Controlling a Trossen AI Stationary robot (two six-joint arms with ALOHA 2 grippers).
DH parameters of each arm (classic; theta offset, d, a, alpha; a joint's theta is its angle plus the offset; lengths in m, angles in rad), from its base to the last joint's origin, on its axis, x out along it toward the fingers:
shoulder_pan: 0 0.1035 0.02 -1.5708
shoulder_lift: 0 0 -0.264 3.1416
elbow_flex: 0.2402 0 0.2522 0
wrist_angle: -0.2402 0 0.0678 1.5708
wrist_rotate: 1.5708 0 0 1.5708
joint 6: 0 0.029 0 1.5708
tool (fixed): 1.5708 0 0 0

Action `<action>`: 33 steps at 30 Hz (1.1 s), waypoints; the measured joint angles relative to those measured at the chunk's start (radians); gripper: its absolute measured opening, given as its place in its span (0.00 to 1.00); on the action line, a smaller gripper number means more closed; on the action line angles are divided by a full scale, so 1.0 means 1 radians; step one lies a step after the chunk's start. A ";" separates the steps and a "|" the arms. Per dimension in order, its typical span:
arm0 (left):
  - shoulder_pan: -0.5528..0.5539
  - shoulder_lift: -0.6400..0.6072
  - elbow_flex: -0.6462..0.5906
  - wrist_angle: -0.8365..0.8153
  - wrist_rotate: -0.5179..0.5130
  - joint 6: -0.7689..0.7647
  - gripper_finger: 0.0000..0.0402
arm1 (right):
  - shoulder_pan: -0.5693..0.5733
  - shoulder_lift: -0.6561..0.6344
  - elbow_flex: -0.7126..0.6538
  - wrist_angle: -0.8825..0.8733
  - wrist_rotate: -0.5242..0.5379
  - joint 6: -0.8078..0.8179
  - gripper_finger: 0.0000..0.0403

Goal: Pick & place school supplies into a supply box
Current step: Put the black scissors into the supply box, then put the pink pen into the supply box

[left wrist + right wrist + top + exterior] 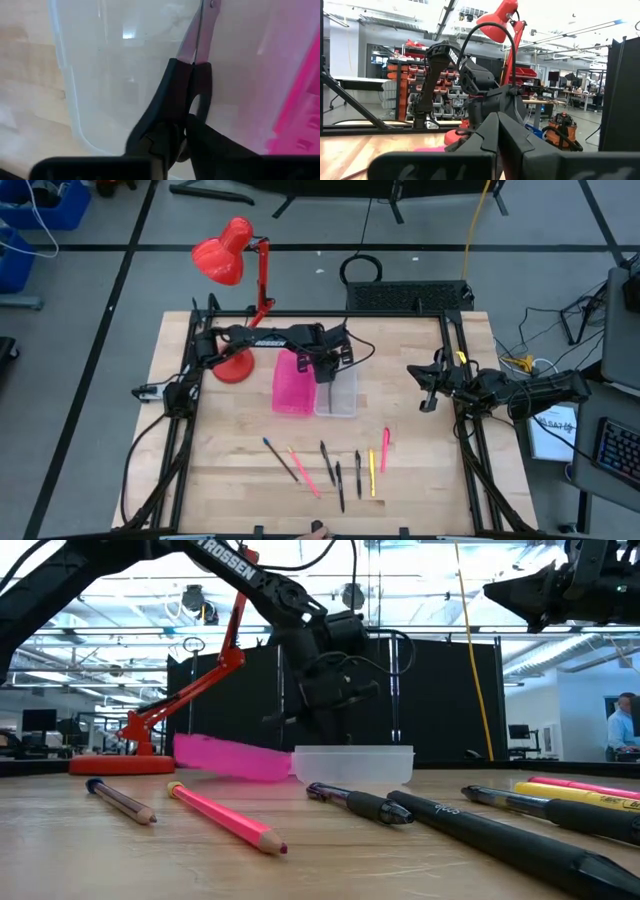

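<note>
Only wrist-visible, left pincer (182, 145) gripping scissors (185, 85), over supply box (100, 75).

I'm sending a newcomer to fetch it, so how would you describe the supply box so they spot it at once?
Find the red desk lamp at the table's far left; two small trays sit side by side near it at the table's middle. The supply box is the clear, colourless one, right of the pink tray, beneath the left hand holding scissors.

Right hand (498, 131) fingers pressed together, facing left arm (470, 75) and red lamp (501, 17).
</note>
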State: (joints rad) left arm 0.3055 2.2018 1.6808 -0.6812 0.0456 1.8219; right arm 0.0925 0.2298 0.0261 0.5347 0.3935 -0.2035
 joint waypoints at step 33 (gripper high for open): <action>-0.058 -1.076 -0.457 -0.113 0.224 -0.991 0.01 | 0.000 0.007 0.000 -0.027 -0.002 -0.066 0.00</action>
State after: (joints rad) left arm 0.2475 1.1258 1.2235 -0.7943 0.2700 0.8312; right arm 0.0925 0.2371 0.0261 0.5075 0.3912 -0.2697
